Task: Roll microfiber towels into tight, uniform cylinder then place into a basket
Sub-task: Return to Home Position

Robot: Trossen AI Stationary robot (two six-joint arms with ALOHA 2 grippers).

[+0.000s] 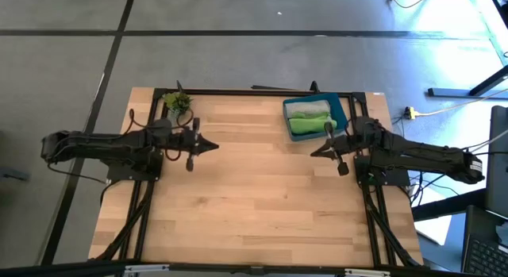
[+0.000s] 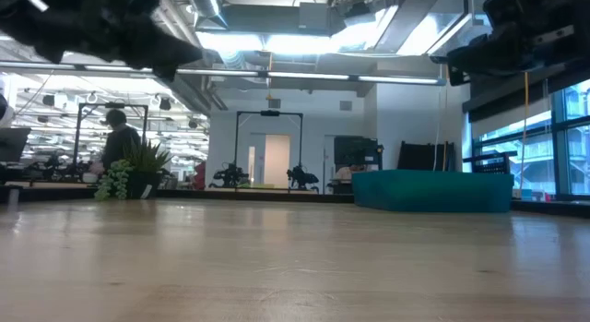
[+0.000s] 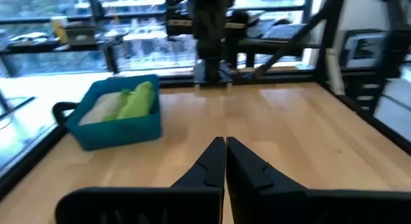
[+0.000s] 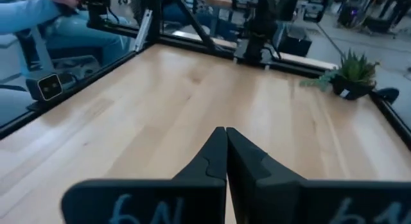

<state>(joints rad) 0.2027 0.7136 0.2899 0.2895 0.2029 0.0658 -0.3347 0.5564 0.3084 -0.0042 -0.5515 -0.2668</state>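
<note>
The dark-blue basket (image 1: 317,117) stands at the table's far right. Inside it lie a rolled lime-green towel (image 1: 310,125) and a light grey towel (image 1: 308,110) beside it, on the far side. In the left wrist view the basket (image 3: 115,124) shows both towels too. My left gripper (image 1: 213,146) is shut and holds nothing, raised over the table's left part, pointing right. My right gripper (image 1: 315,152) is shut and holds nothing, just near of the basket, pointing left. Their fingertips (image 3: 225,144) (image 4: 223,133) are pressed together.
A small potted plant (image 1: 178,102) stands at the far left corner of the table. The bare wood between the two arms (image 1: 262,190) has nothing on it. A person (image 2: 118,142) sits in the room beyond the table.
</note>
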